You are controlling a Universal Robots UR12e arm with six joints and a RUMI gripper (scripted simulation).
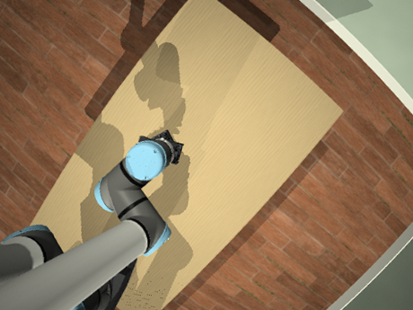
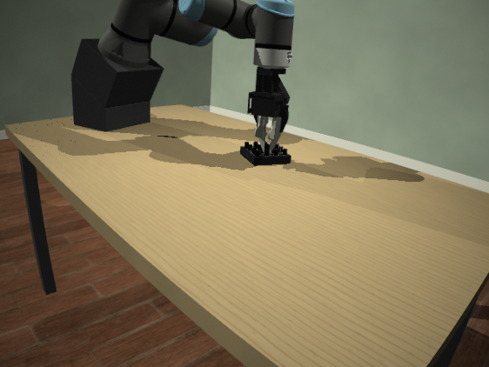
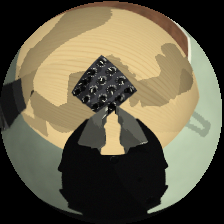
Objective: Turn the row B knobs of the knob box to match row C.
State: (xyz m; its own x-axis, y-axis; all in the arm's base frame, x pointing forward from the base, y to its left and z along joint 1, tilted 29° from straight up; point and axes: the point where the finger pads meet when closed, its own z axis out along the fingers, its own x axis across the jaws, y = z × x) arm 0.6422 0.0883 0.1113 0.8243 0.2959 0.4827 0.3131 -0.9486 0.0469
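The black knob box (image 2: 266,157) (image 3: 102,82) lies on the wooden table, turned corner-on to the wrist camera, with several small black knobs in rows on top. In the top view only its edge (image 1: 179,148) shows past the arm's wrist. My gripper (image 2: 268,147) (image 3: 111,106) points straight down on the box, its fingers closed to a narrow gap around a knob near the box's nearest corner in the wrist view. The knob marks and the socket side are too small to read.
The wooden table (image 1: 268,110) (image 2: 261,243) stands on a brick-pattern floor by green walls. The robot's black base (image 2: 109,87) sits at the table's far left end. The arm's shadows fall across the table around the box.
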